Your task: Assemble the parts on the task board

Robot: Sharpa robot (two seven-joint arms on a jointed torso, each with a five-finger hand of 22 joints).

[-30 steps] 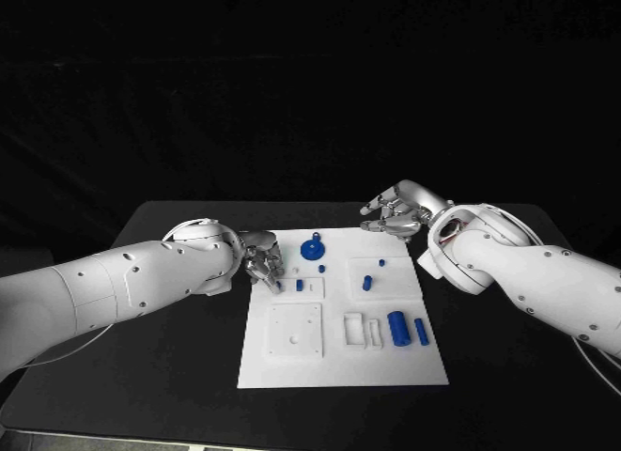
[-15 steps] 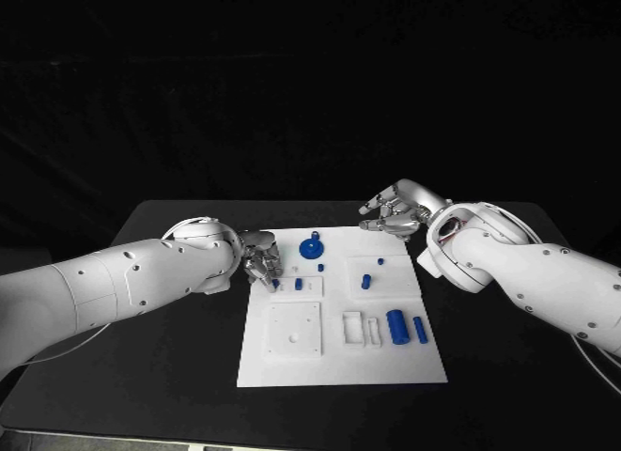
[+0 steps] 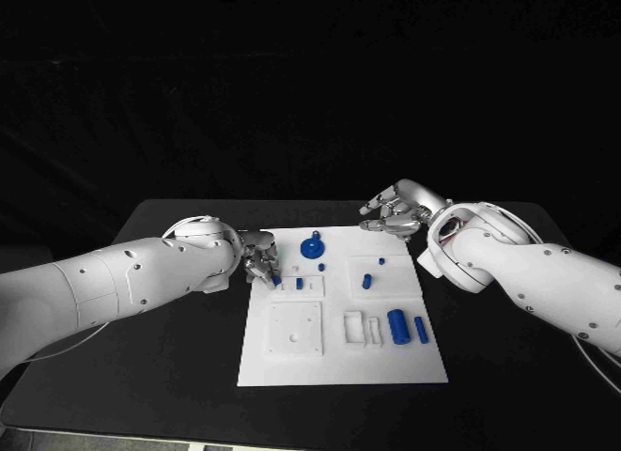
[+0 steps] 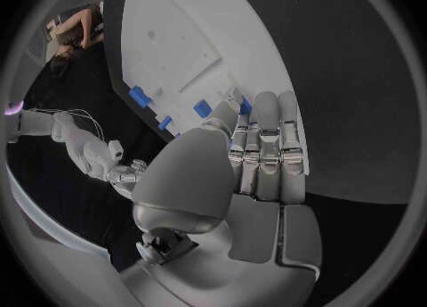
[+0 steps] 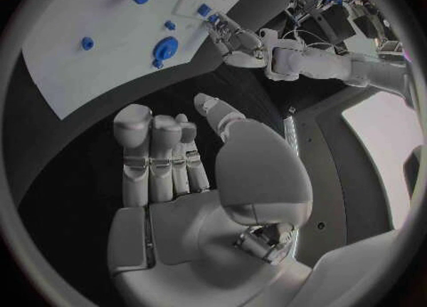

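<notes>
Parts sit on the white task board in the middle of the black desk: nearest, two blue tubes, and farther back a round blue knob. The left hand pinches a small blue piece over the board's left side. Farthest, the right hand hovers loose, holding nothing; the piece might tip or slip if pushed in crooked.

We see the head view dim, with darkness across the upper half of the frame; the white task board at centre stands out brightly against the black surface. Both wrist views bend straight edges toward the circle's rim. A pale glare sits at the right wrist view's right edge.
</notes>
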